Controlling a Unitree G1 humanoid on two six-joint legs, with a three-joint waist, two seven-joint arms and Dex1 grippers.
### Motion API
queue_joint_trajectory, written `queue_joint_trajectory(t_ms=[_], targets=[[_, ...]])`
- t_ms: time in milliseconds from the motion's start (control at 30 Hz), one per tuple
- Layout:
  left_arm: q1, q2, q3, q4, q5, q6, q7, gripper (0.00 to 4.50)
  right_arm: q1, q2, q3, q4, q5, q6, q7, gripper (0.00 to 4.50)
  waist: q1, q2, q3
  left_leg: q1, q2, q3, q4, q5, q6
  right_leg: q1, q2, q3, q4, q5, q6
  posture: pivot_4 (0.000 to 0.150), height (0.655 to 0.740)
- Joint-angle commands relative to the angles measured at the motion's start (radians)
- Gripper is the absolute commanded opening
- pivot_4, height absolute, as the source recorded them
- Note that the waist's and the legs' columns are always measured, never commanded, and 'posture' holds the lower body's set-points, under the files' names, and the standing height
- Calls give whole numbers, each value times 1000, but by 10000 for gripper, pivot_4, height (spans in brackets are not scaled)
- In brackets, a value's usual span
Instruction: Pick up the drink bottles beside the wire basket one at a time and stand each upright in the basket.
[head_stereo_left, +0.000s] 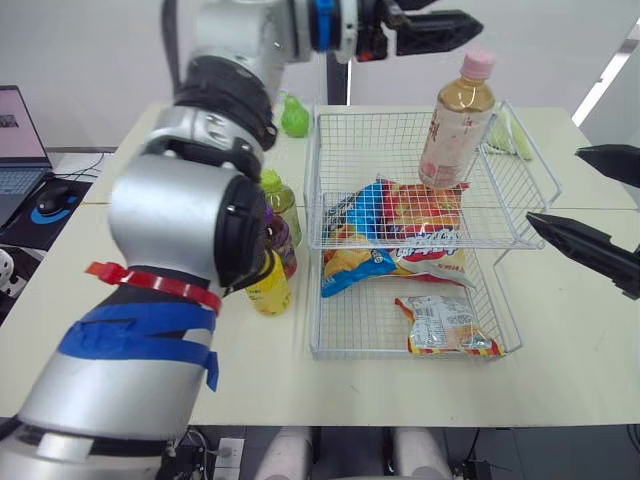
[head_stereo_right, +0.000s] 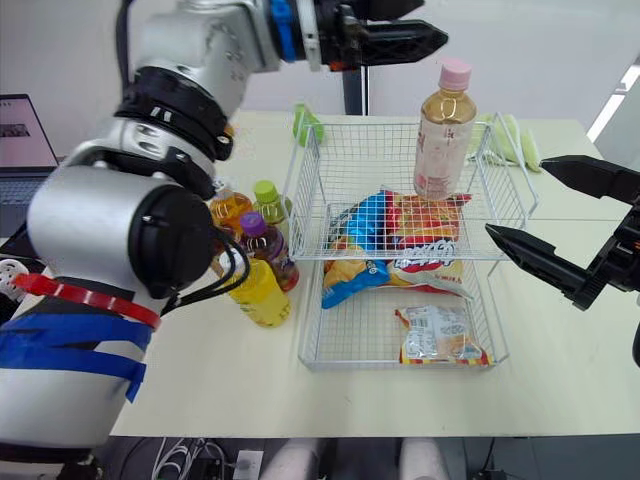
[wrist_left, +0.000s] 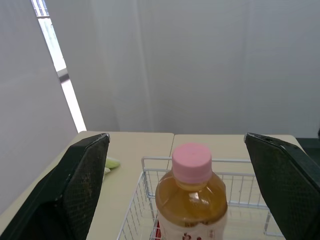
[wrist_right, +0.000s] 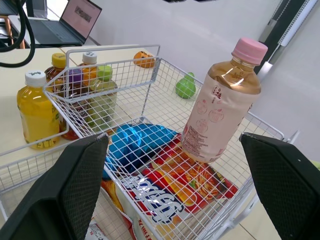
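Bottle (head_stereo_left: 457, 120) stands in basket (head_stereo_left: 372, 150) (other bottles (head_stereo_right: 262, 255) beside, left)

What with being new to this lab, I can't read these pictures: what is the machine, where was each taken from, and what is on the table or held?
It is a humanoid robot with two arms, each ending in two black fingers. Two pictures come from cameras in its head, looking down over the arms; two from wrist cameras, looking along the fingers. On the table stands a wire basket holding a pink-capped drink bottle, upright, and snack bags. Beside it wait a yellow juice bottle and a purple-capped bottle. The left arm's fingers hover by the pink-capped drink bottle, the right arm's fingers beside the basket; both pairs are open and empty.
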Motion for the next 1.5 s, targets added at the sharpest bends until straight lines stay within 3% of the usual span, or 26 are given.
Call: queue_joint_trajectory(t_ms=[33,233,400,533,667,733,867,1033,1300,1500], targets=[[28,86,5,-149,-28,84,-51,44843,-20,-17,-6,20,-10,-30,19,45000,-2,0,0,0,0,0,0,0,0,0,0,0,0,0,0,1500,7400],[207,270,30,-494,-81,319,4,44843,-28,-21,27,42,-22,-41,74,45000,-2,0,0,1,1,0,0,0,0,0,1,1,1,0,0,1500,7400],[476,456,96,-846,-154,490,52,44843,-72,-49,111,98,-63,-76,153,45000,-6,1,-1,1,1,-1,1,0,-1,0,1,1,0,0,-1,1500,7400],[657,553,180,-1024,-220,592,120,44843,-125,-72,189,148,-103,-105,215,45000,-6,1,-1,2,2,-1,1,1,-2,1,2,1,1,1,-2,1500,7400],[962,723,300,-1157,-244,599,84,44843,-224,-88,323,186,-126,-134,259,45000,-6,2,-1,2,2,-1,0,1,-2,0,2,2,0,1,-2,1500,7400],[1153,773,442,-1185,-240,616,62,44843,-291,-87,412,207,-140,-151,282,45000,5,1,-1,4,3,-1,0,1,-2,1,2,2,0,1,-3,1500,7400],[1451,790,641,-1274,-270,635,39,44843,-418,-68,546,251,-171,-160,331,45000,-13,5,-4,7,6,3,-3,1,-2,1,1,3,-1,2,-6,1500,7400],[1648,750,754,-1379,-323,650,79,44843,-508,-36,644,290,-211,-164,399,45000,7,5,-4,8,7,2,-3,1,-2,2,1,2,-2,3,-7,1500,7400],[1748,618,793,-1536,-420,684,243,44843,-586,9,723,309,-242,-158,509,45000,15,5,-4,8,7,2,-3,1,-3,1,-1,2,-2,3,-7,1500,7400],[1678,485,727,-1640,-521,731,458,44843,-603,32,729,308,-252,-147,537,45000,17,5,-4,8,7,3,-3,1,-3,2,-1,2,-2,3,-7,1500,7400]])
